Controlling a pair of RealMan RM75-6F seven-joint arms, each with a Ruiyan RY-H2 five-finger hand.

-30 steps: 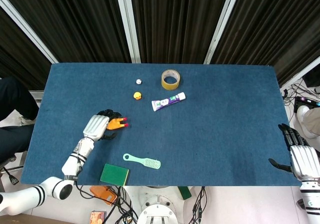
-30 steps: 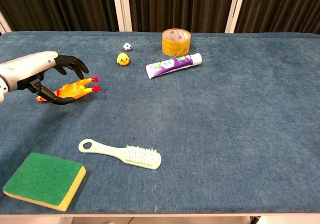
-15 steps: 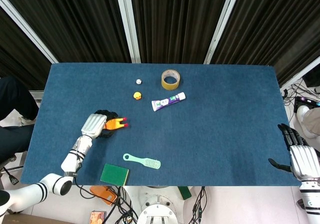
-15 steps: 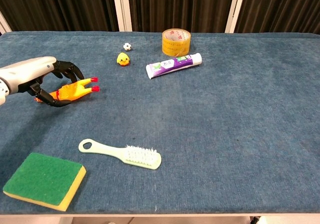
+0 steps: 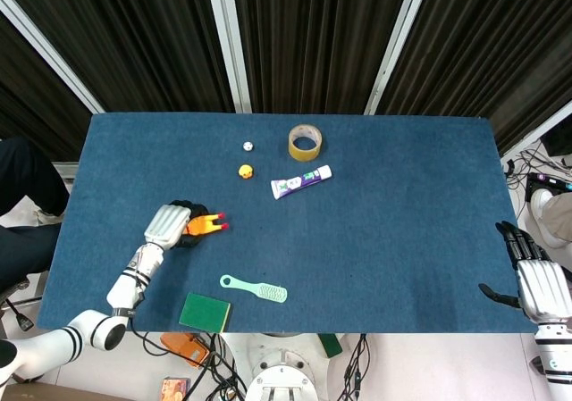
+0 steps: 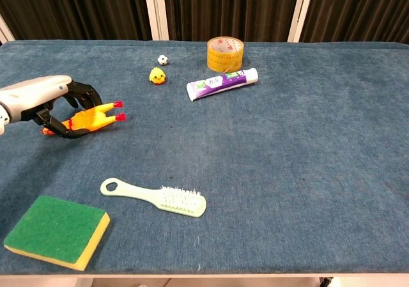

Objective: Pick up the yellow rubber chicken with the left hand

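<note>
- One yellow rubber chicken (image 6: 94, 117) lies on the blue table (image 6: 287, 159), well to the left of the toothpaste tube (image 6: 222, 83), and your left hand (image 6: 45, 101) has its dark fingers (image 6: 83, 94) curled around the body, with the red feet poking out toward the tube.
- One tube, one roll of tape (image 6: 225, 54) just behind it, one small yellow duck (image 6: 157, 76) and one tiny black-and-white ball (image 6: 163, 59) to the tube's left.
- One pale green brush (image 6: 156, 197) sits in front of the tube toward you, and one green sponge (image 6: 55, 231) with a yellow base lies further left of the brush.
- You can see purple and green print on the tube and red marks on the tape, but neither is sharp enough to read.
- Only the head view shows your right hand (image 5: 536, 280), far to the tube's right at the table's near corner, fingers spread and holding nothing.
- Only the head view also shows an orange item (image 5: 188, 347) on the floor below the sponge.
</note>
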